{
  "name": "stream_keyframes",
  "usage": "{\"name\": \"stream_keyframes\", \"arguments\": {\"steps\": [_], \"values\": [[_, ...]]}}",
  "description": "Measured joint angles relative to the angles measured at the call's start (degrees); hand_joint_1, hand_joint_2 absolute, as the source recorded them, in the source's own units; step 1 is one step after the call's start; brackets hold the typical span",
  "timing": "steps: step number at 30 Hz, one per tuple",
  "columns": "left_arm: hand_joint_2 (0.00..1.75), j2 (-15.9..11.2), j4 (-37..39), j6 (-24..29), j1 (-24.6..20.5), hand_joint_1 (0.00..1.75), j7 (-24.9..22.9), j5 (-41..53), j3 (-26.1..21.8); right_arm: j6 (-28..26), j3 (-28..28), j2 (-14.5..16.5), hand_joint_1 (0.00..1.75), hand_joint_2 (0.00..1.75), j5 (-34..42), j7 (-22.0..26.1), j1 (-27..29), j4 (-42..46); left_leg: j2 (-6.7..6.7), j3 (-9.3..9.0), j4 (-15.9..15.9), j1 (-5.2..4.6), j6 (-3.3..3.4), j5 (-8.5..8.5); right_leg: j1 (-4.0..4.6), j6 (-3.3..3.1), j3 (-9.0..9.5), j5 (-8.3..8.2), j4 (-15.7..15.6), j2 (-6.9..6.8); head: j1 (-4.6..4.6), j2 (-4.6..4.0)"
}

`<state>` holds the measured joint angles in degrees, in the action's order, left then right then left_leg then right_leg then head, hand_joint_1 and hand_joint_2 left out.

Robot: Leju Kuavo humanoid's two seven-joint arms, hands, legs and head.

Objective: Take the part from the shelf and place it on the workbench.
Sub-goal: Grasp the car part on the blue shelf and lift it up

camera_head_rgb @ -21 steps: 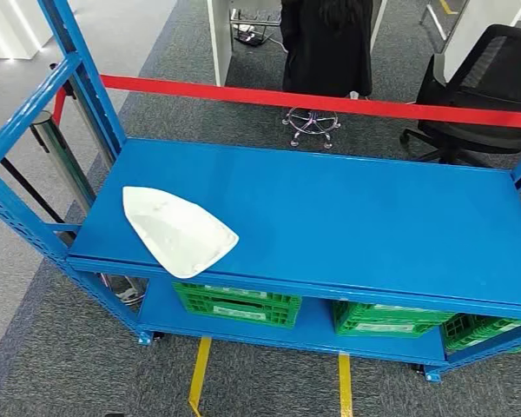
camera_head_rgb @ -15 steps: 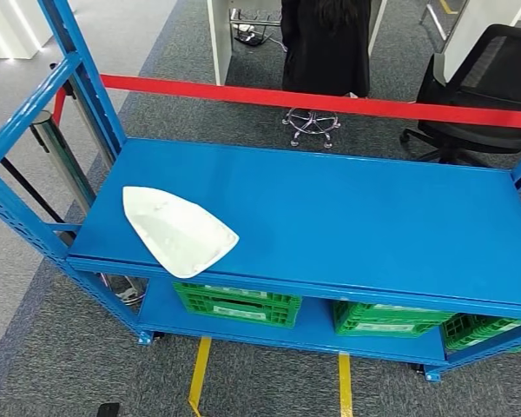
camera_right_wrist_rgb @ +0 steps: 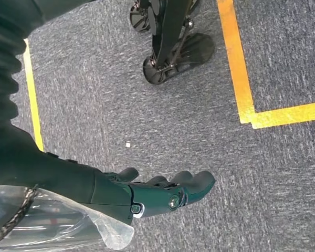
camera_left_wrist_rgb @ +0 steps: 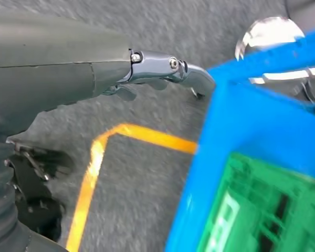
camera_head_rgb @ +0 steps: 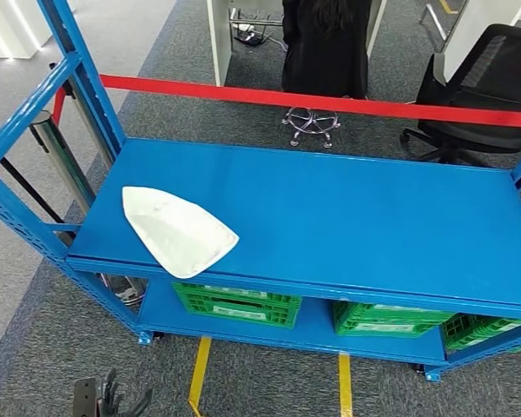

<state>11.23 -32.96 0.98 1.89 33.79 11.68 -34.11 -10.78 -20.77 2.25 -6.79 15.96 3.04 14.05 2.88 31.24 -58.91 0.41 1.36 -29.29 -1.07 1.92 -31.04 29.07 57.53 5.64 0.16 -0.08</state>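
On the top deck of the blue shelf (camera_head_rgb: 350,217), toward its left end, you will find the white part (camera_head_rgb: 176,229): a flat, shield-shaped shell with a rounded back edge and a pointed tip. It lies flat, its tip pointing toward the deck's left end, with nothing touching it.

Below that deck, note three green plastic crates (camera_head_rgb: 238,304) on the lower level, one directly beneath the part and two further toward the shelf's right end. Beyond the shelf's far edge runs a red barrier band (camera_head_rgb: 323,102); behind it a person in dark clothing (camera_head_rgb: 326,48) is seated, and a black mesh office chair (camera_head_rgb: 487,87) stands near the shelf's right end. Yellow floor tape (camera_head_rgb: 201,373) marks the grey carpet in front of the shelf.

Locate the left hand (camera_head_rgb: 110,401) low in front of the shelf's left end, well apart from the part. Its fingers are spread and it holds nothing. In the left wrist view the hand (camera_left_wrist_rgb: 108,73) extends toward the shelf's blue frame, with a green crate just past it; you cannot tell there whether it touches the frame.

Check the right hand (camera_right_wrist_rgb: 156,194) in the right wrist view: its fingers are extended and slightly apart above the carpet, holding nothing. Clear plastic film (camera_right_wrist_rgb: 53,223) wraps the wrist behind it.
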Motion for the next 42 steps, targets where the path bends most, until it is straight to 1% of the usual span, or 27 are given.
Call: {"name": "stream_keyframes", "arguments": {"steps": [4,9,16,21,27,34,39,42], "values": [[1.75,1.7,-7.6,-1.7,1.1,0.00,1.3,0.6,1.2,-0.5,-0.1,0.0,0.00,1.75,-1.4,0.0,-0.1,-0.1,0.01,0.01,0.0,0.00,0.00,0.00,0.00,0.00,0.00,0.00,0.0,-0.02,0.00,-0.01],[1.75,3.5,-17.2,-3.4,2.8,0.00,2.4,1.0,4.6,-1.3,-0.3,0.1,0.00,1.75,-3.2,0.0,-0.2,-0.4,0.01,0.01,0.0,0.00,0.00,0.00,0.00,0.00,-0.01,0.00,0.0,-0.01,0.00,-0.01],[1.75,5.4,-30.8,-5.0,6.1,0.00,3.9,0.4,11.1,-2.4,-0.4,0.5,0.00,1.75,-5.8,-0.3,-0.3,-0.8,0.01,0.01,0.0,0.00,0.00,0.00,0.00,0.00,-0.01,0.00,0.0,-0.01,-0.01,-0.01],[1.75,5.9,-40.4,-5.9,8.5,0.00,4.8,-0.6,16.7,-3.1,-0.8,0.9,0.00,1.75,-7.5,-0.5,-0.4,-1.1,0.01,0.01,0.0,0.00,0.00,0.00,0.00,0.00,-0.01,0.00,0.0,-0.01,-0.01,0.01],[1.75,5.2,-50.5,-5.6,11.1,0.00,5.5,-1.4,24.8,-3.7,-1.1,1.5,0.00,1.75,-9.8,-0.7,-0.6,-1.3,0.01,0.01,0.0,0.00,0.00,0.00,0.00,0.00,-0.01,0.00,0.0,-0.01,-0.01,0.01],[1.75,3.1,-59.9,-3.4,13.3,0.00,5.9,-2.2,34.1,-4.3,-1.7,2.0,0.00,1.75,-12.7,-1.0,-0.8,-1.6,0.01,0.02,0.0,0.00,0.00,0.00,0.00,0.00,-0.02,0.00,0.0,-0.01,-0.01,0.01],[1.75,0.7,-63.4,0.4,13.9,0.00,5.9,-1.5,40.3,-4.6,-2.3,2.3,0.00,1.75,-15.0,-1.1,-0.9,-1.6,0.01,0.02,0.0,0.00,0.00,0.00,0.00,0.00,-0.01,0.00,0.0,-0.02,-0.01,-0.01],[1.75,-0.3,-63.8,4.6,13.9,0.00,5.1,4.6,42.9,-4.7,-2.7,2.4,0.00,1.75,-16.3,-1.2,-0.9,-1.6,0.01,0.02,0.0,0.00,0.00,0.00,0.00,0.00,-0.01,0.00,0.0,-0.02,-0.01,-0.01]]}}
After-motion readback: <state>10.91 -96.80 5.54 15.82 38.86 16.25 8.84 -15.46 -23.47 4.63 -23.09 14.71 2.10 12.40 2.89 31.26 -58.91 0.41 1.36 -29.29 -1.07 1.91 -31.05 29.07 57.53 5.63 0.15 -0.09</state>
